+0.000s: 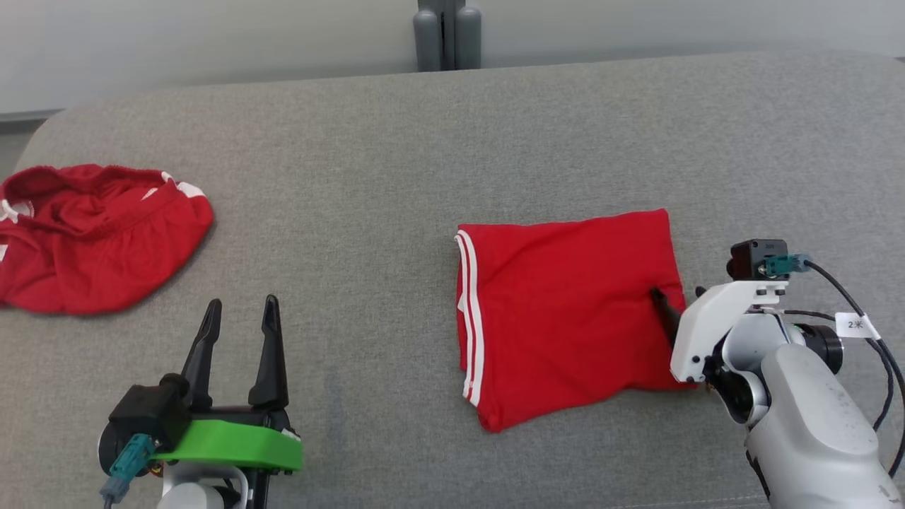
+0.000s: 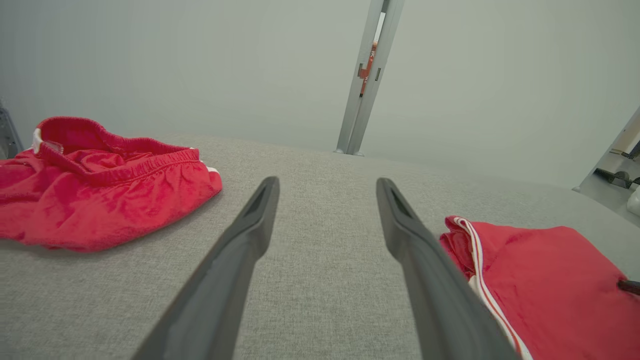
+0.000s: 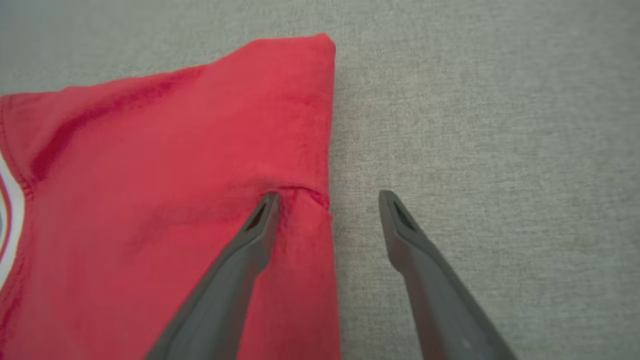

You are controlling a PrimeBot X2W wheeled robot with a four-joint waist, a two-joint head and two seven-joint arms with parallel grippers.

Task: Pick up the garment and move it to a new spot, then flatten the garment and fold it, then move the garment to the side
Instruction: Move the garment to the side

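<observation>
- Folded red shorts (image 1: 565, 311) lie flat on the grey fabric surface (image 1: 396, 141), right of centre.
- Right gripper (image 3: 328, 200) spread wide, straddling their right edge, one finger on the cloth. In the head view its wrist hides the other.
- Left gripper (image 1: 242, 304) spread, holding nothing.
- Crumpled red garment (image 1: 92, 237) far left, cut off by the frame.

A grey fabric-covered surface (image 1: 396, 155) carries a folded red garment (image 1: 565, 311) right of centre, a crumpled red garment (image 1: 92, 240) far left.
</observation>
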